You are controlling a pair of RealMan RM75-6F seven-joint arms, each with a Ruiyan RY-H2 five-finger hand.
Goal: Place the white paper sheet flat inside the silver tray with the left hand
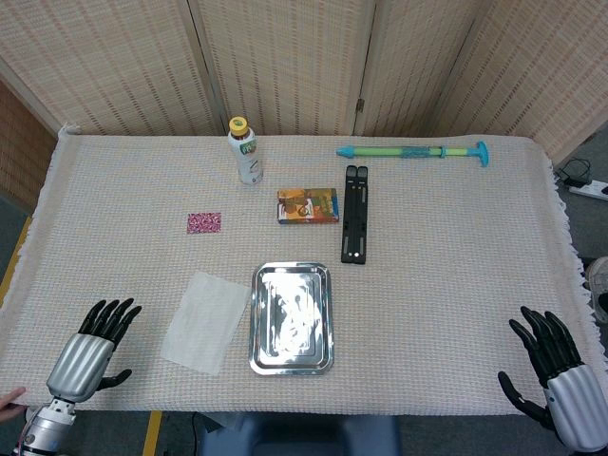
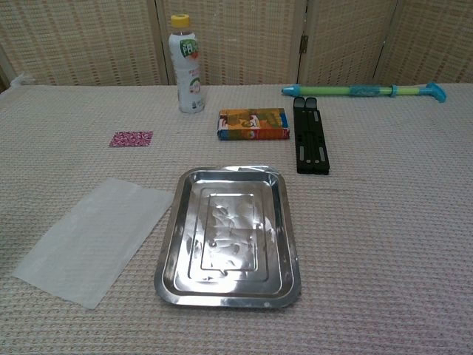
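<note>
White paper (image 1: 206, 321) lies flat on the tabletop (image 1: 456, 275), just beside the silver tray (image 1: 257, 323) at its 9 o'clock. Both the left hand (image 1: 90, 356) and right hand (image 1: 560, 380) rest empty, fingers spread.

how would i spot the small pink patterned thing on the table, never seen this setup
Start at the silver tray near the table's front edge, then look to the white paper sheet on its left. Beyond the sheet lies the small pink patterned square, flat and alone, left of the colourful box and the bottle.
</note>
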